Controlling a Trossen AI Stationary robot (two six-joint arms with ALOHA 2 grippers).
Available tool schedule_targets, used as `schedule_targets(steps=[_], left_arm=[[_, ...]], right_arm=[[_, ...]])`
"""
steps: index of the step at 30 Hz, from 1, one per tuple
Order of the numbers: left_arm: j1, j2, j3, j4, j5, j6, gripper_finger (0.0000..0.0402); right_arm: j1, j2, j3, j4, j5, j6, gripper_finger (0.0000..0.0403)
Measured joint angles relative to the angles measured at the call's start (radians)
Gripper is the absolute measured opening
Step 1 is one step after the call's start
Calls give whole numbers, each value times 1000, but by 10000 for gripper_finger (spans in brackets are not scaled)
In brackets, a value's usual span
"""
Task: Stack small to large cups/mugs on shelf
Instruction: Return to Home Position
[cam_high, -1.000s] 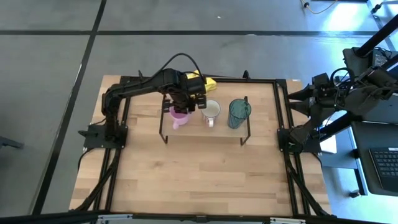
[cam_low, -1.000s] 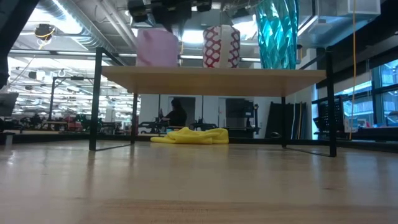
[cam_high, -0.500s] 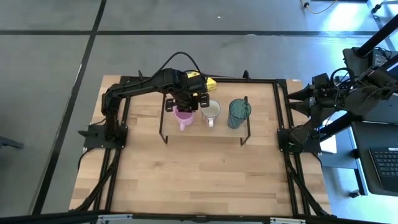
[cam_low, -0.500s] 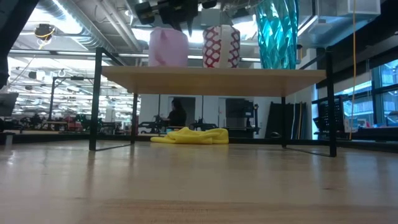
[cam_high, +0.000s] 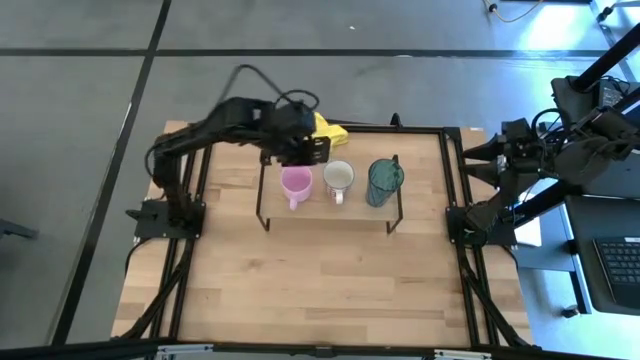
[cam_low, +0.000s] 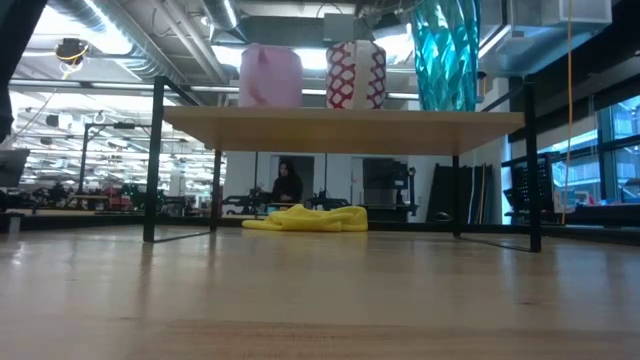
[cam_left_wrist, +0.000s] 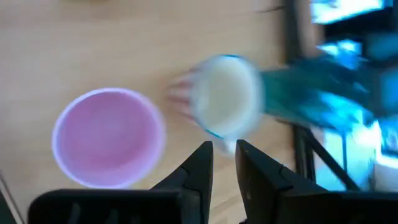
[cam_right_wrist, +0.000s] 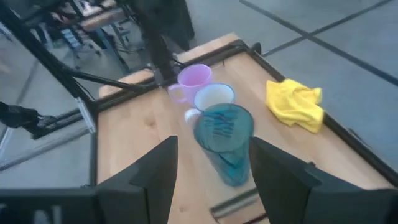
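1. Finding all three vessels upright on the shelf (cam_high: 330, 212): pink mug (cam_high: 294, 183) at its left end, white mug (cam_high: 339, 178) at the middle, teal cup (cam_high: 384, 177) at its right end.
2. We judge the small-to-large ordering complete; only parking the arm is left.
3. Left gripper (cam_left_wrist: 222, 163) hovers over the shelf's rear edge, fingers barely parted, empty.
4. Right gripper (cam_right_wrist: 214, 148) waits beyond the right edge of the table (cam_high: 320, 290), about half open, empty.

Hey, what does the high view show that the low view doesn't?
Only the high view: both arms, the left gripper hovering just behind the pink mug, the right gripper parked at far right, and the cups' open tops. Only the low view: the red pattern on the white mug, the underside of the shelf, a person far behind. Both: pink mug, white mug and teal cup in a row on the shelf, and the yellow cloth.
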Motion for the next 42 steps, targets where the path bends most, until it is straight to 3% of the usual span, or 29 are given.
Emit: schedule_targets(steps=[2,5,8,12,15,18,24,27,32,36,38,42], left_arm=[[-46,-8,72,21,-53,105,64],[-124,-91,15,230,-78,205,64],[-216,-145,8,398,-104,214,64],[-310,-186,6,457,-73,160,64],[-380,-206,5,500,-78,201,64],[-438,-208,6,562,-80,430,64],[-530,-157,0,698,-87,1019,64],[-546,-126,-42,764,-51,1264,64],[-466,-130,-163,763,216,1411,64],[-289,-200,-253,758,564,1497,64],[-186,-258,-284,752,686,1540,64],[6,-370,-330,637,699,1605,64]], right_arm=[[0,0,0,41,-14,-35,197],[0,-2,1,75,-152,-70,197],[0,-3,1,80,-289,-155,197],[0,3,1,77,-369,-273,197],[0,6,1,99,-476,-238,197],[0,7,1,189,-590,-286,197],[0,34,2,539,-938,-671,197],[1,68,2,567,-993,-796,197],[-8,130,-68,522,-980,-893,197],[-94,106,-197,513,-929,-950,197],[-169,53,-268,540,-923,-948,197],[-305,-78,-378,652,-1025,-936,197]])
